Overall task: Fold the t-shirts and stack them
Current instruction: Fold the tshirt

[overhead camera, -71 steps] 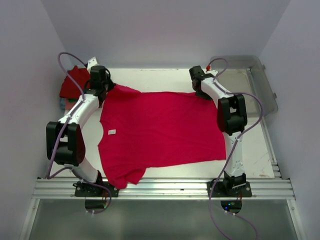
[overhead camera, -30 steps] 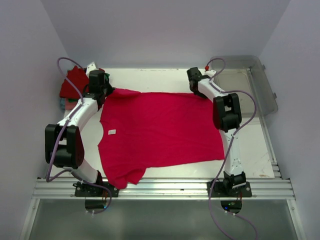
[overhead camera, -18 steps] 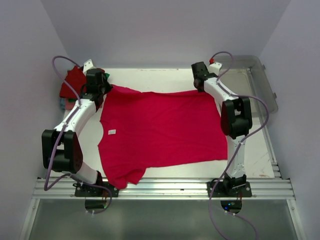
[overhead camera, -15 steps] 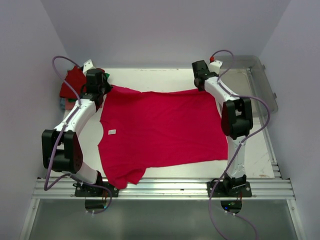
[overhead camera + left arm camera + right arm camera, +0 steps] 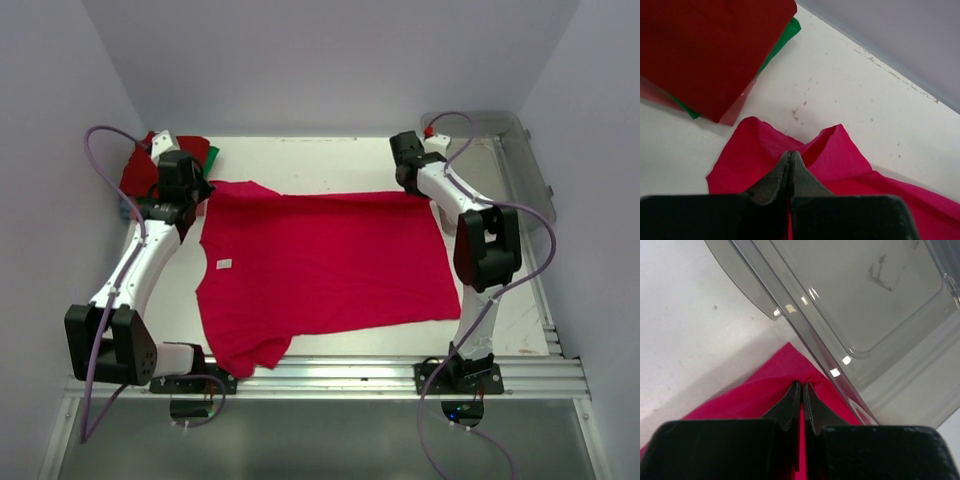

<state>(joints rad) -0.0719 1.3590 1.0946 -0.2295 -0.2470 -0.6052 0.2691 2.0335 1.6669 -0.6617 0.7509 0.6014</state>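
Being pinched at its upper left sleeve by the left hand (image 5: 790,156) and at its upper right corner by the right hand (image 5: 801,386), the crimson-pink t-shirt (image 5: 320,260) is spread at mid-frame on the tabletop (image 5: 330,155). Its upper edge is drawn straighter than a second ago, so folding can probably be started.

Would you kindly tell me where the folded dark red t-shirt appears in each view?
Top external: the folded dark red t-shirt sits at the far left corner.
Left wrist: upper left.
Right wrist: not in it.
Shared landmark: the crimson-pink t-shirt, in all three.
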